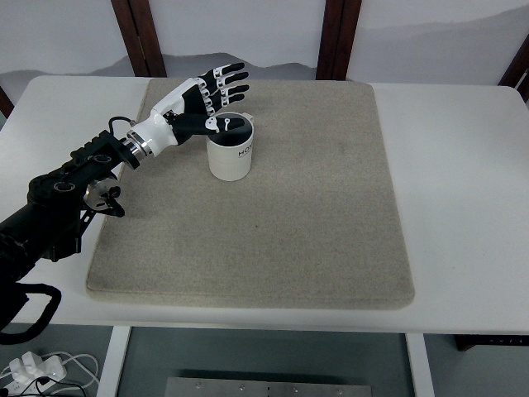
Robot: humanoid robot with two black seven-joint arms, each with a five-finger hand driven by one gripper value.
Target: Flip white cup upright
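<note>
A white cup (230,155) stands upright on the beige mat (314,215), near its far left part, with its dark inside facing up and print on its side. My left hand (232,104) hovers at the cup's rim, coming in from the left. Its four fingers (229,81) stretch out straight past the far side of the cup. The thumb (216,124) lies across the cup's opening, touching or just above the rim. Nothing is clasped in the hand. The right arm does not show.
The mat covers most of a white table (463,165). Dark wooden posts (140,33) stand behind the table against a pale wall. Cables and a white plug strip (33,368) lie on the floor at the lower left.
</note>
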